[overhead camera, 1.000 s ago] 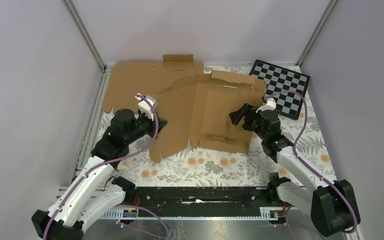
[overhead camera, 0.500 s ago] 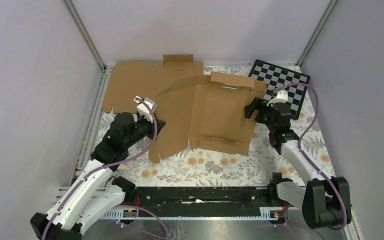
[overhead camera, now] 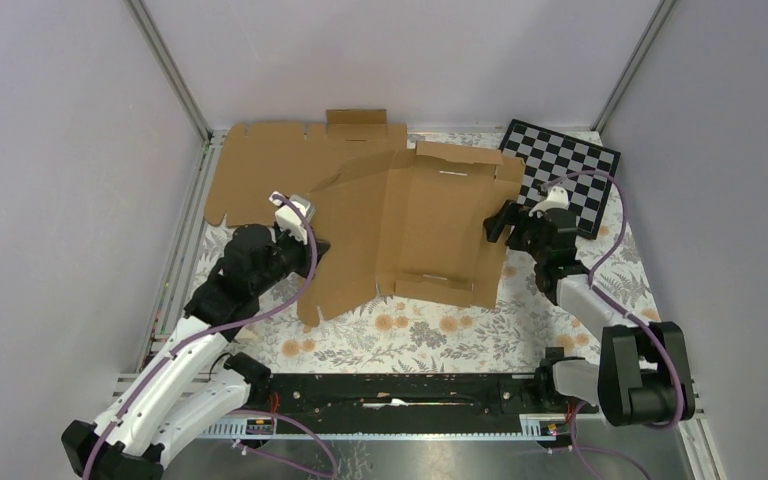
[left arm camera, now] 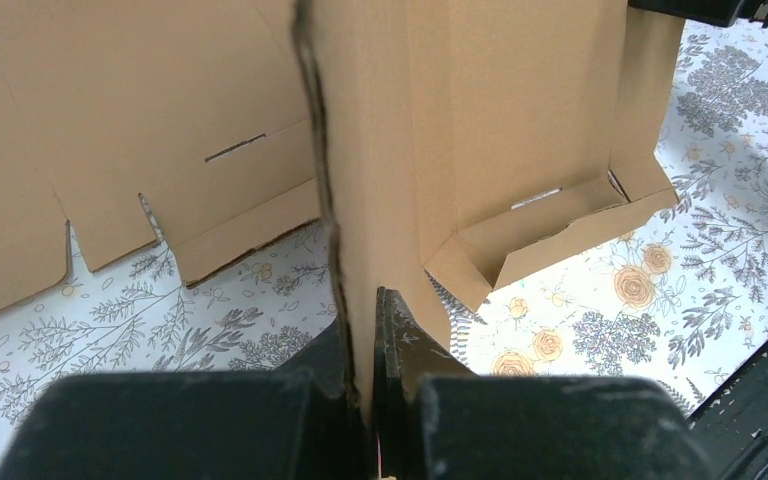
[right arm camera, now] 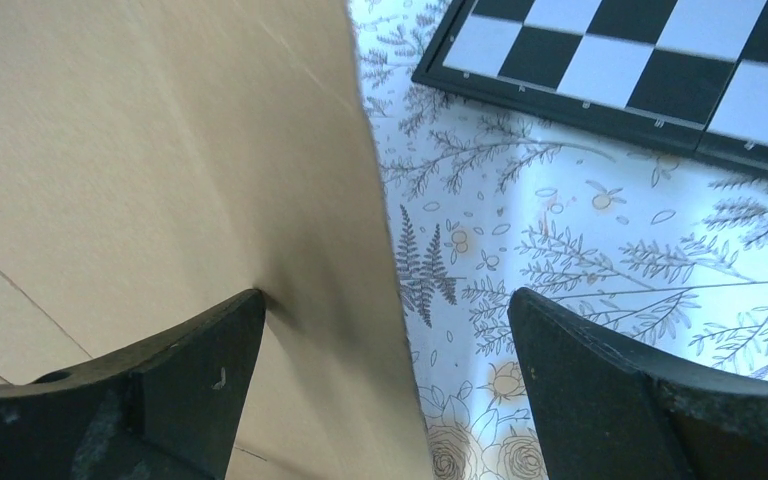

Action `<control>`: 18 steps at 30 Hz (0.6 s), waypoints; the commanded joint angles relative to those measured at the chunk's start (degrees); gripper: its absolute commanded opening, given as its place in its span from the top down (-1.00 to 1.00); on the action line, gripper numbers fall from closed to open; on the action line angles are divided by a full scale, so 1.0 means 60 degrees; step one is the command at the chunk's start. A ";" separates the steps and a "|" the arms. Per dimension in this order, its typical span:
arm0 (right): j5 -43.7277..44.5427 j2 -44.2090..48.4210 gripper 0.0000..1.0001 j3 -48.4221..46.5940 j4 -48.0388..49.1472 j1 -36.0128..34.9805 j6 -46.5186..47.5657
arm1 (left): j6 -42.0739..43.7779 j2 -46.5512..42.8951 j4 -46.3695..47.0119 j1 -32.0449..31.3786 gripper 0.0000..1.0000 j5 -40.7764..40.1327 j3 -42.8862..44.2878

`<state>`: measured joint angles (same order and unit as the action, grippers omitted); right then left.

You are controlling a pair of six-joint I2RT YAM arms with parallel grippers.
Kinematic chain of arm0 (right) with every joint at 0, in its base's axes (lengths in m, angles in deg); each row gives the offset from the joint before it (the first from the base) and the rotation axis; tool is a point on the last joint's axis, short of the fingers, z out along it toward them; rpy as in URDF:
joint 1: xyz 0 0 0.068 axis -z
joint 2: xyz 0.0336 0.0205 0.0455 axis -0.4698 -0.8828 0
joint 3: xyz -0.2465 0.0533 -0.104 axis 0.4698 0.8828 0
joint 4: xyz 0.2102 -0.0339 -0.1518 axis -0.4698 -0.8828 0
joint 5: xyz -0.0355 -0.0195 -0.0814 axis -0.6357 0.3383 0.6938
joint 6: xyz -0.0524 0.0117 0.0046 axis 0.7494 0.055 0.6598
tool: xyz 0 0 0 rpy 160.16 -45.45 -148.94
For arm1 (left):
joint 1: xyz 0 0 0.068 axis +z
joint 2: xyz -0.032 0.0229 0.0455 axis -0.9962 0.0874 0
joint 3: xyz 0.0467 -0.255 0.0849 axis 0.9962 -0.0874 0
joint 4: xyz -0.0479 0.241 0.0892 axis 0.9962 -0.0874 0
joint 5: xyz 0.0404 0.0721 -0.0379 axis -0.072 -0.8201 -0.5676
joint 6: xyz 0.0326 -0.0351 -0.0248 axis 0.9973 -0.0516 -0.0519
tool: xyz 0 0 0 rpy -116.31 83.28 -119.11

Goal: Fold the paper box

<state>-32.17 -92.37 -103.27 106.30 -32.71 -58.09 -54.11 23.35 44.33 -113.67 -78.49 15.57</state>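
Observation:
The paper box (overhead camera: 415,225) is a brown die-cut cardboard sheet, partly folded, with low raised flaps at its near and far ends. My left gripper (overhead camera: 312,245) is shut on the box's left panel (left arm camera: 380,180), which stands on edge between its fingers (left arm camera: 400,340). My right gripper (overhead camera: 498,222) is open at the box's right edge. In the right wrist view the right side panel (right arm camera: 160,180) lies between the open fingers (right arm camera: 200,370), touching the left one.
A second flat brown cardboard sheet (overhead camera: 270,165) lies at the back left, partly under the box. A black-and-white checkerboard (overhead camera: 565,170) lies at the back right. A floral cloth (overhead camera: 410,330) covers the table. Grey walls enclose the cell.
My right gripper has moved from over the box's right part to its right edge. The right side panel now stands lower. My left gripper keeps its hold.

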 commanded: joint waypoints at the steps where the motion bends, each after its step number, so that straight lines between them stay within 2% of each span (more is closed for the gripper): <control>1: -0.0719 -0.0673 -0.97 0.0444 0.1685 0.0243 -0.0611 | 0.0091 0.0013 0.0667 -0.0038 1.00 -0.0343 -0.0006; 9: -0.2059 -0.1190 -0.97 0.0243 0.2305 0.0511 -0.0751 | 0.0093 -0.0296 0.0681 -0.0078 1.00 -0.0364 -0.0049; 14: -0.3088 -0.1441 -0.85 0.0092 0.2375 0.0452 -0.1398 | 0.0093 -0.0039 0.0680 -0.0092 1.00 -0.0273 0.0030; 18: -0.2326 -0.1090 -0.85 0.0024 0.1400 -0.0543 -0.1002 | 0.0121 0.0094 0.0675 -0.0097 1.00 -0.0242 0.0089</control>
<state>-46.69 -100.59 -101.11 117.66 -31.07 -65.06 -54.11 23.42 45.22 -113.96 -79.58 15.26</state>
